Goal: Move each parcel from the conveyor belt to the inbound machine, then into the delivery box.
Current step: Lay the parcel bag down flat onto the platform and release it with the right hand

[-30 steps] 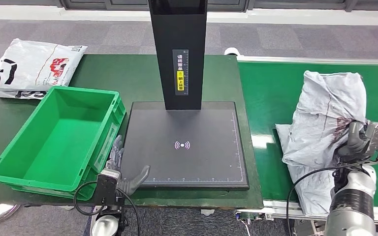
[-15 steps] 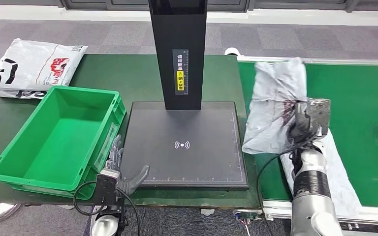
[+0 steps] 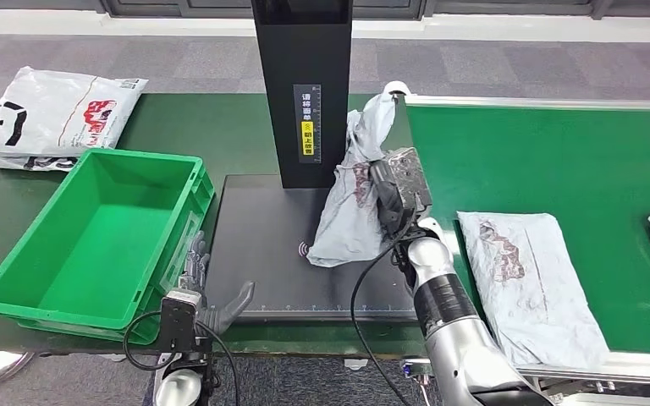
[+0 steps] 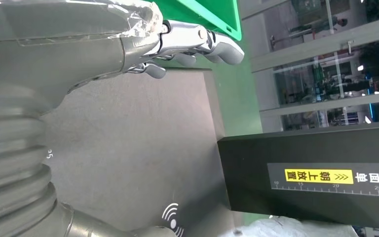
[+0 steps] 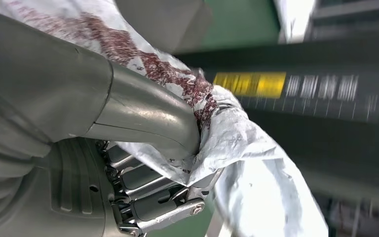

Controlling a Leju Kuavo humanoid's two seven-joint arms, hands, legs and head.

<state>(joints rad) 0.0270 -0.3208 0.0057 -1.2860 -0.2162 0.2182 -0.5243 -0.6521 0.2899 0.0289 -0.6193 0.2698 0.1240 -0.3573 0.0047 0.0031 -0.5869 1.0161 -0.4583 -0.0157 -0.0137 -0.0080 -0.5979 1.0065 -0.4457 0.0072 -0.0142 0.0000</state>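
White parcel [image 3: 351, 199] pinched in right hand [image 3: 389, 199], above black scanner plate [image 3: 262, 254]

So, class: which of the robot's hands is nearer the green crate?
Left. The left hand rests by the green crate, at the scanner plate's near corner. The right hand holds a parcel over the plate's far side.

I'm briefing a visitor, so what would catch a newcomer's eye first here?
The right hand holds a crumpled white parcel above the black scanner pad, beside its tall black column. An empty bright green crate sits left of the pad.
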